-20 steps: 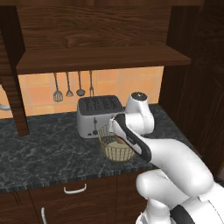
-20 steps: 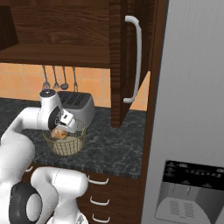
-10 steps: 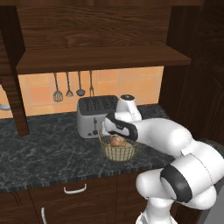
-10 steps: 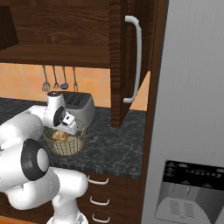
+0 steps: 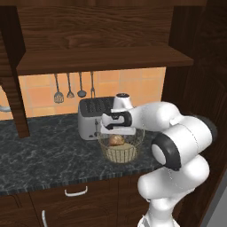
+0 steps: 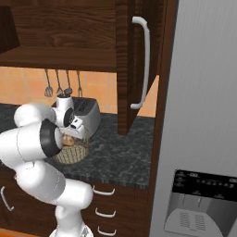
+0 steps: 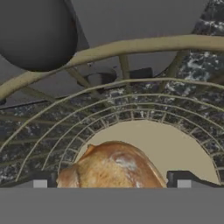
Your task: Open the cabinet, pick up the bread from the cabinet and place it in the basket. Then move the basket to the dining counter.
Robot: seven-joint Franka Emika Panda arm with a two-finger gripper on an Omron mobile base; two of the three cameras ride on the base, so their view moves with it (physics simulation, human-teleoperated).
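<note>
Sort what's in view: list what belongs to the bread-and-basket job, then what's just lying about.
Job:
bread, held in the gripper
basket, on the black worktop
cabinet, door open
gripper, closed on the bread

Lying about:
toaster, behind the basket
hanging utensils
fridge

We see a black speckled counter (image 5: 40, 150), an orange tiled wall (image 5: 40, 91) with hanging utensils (image 5: 68, 86), and a grey fridge (image 6: 203, 115).

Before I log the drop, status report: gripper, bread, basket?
Gripper closed on the bread, at the basket rim. Bread is in the basket, still held. Basket on the black worktop beside the toaster.
</note>
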